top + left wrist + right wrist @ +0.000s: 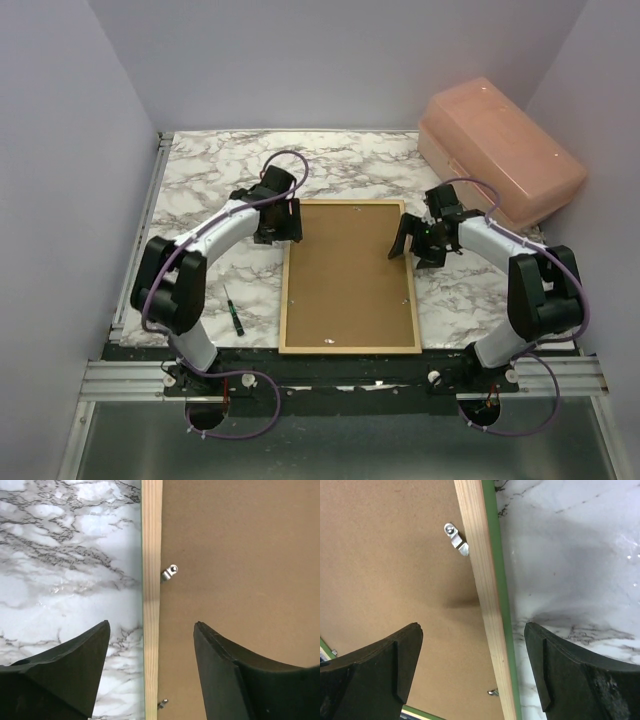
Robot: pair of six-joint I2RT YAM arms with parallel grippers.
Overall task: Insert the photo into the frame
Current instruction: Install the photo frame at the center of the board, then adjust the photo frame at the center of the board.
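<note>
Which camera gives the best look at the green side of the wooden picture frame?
The right wrist view: the thin-railed wooden picture frame shows a bright green strip along its outer edge. The left wrist view shows only its pale wood rail; the top view shows the whole pale outline, no green visible.

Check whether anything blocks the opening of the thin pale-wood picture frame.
Yes: a plain brown backing board fills the frame, under small metal clips at its rails. The photo is not in view.
</note>
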